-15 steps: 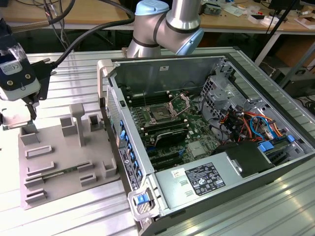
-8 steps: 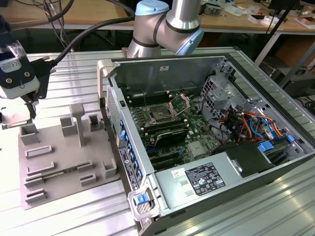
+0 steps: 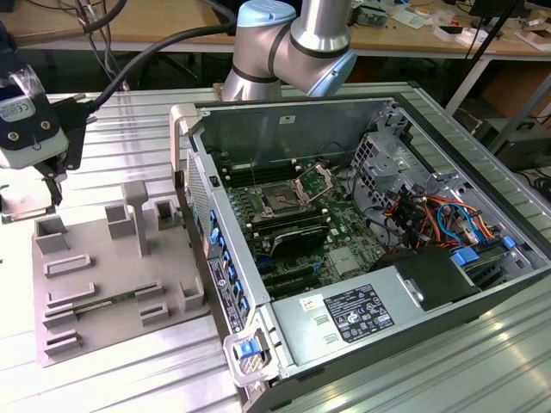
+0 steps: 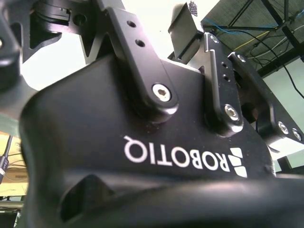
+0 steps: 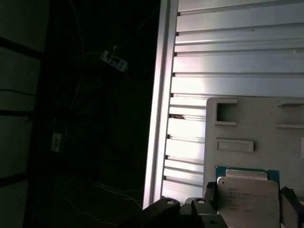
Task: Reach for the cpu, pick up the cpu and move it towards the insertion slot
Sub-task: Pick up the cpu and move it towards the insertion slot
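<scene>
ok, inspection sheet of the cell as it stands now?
Surface: ribbed aluminium table, grey tray on it beside the open computer case.
Job's things: cpu at the claw, over the tray, in the first wrist view; insertion slot in the case, bracket open.
Clutter: papers and loose items on the bench behind.
Claw: above the tray's corner at the exterior view's left.
Cables: black cable to the arm; coloured wires inside the case.
Surroundings: wooden bench behind.

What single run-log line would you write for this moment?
gripper: shut on cpu | cpu: over grey tray | insertion slot: in open case, far from gripper
</scene>
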`<action>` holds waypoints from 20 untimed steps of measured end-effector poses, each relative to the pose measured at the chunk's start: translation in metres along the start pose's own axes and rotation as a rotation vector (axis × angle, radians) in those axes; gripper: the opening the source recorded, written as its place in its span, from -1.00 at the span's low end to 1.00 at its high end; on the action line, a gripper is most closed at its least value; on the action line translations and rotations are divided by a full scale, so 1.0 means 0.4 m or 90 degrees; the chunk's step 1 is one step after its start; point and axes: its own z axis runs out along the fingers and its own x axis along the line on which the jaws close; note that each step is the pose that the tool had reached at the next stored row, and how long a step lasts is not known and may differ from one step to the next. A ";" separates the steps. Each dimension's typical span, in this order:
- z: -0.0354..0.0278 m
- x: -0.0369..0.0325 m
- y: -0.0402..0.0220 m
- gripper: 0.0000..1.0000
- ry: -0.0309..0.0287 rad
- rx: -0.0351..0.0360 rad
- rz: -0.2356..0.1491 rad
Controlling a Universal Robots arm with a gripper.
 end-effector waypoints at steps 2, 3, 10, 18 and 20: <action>-0.002 0.000 0.000 0.09 0.0000 0.0000 0.000; -0.004 0.000 0.000 0.09 0.0000 0.0000 0.000; -0.013 0.000 0.001 0.09 0.0000 0.0000 0.000; -0.022 0.000 0.001 0.09 0.0000 0.0000 0.000; -0.024 0.000 0.001 0.09 0.0000 0.0000 0.000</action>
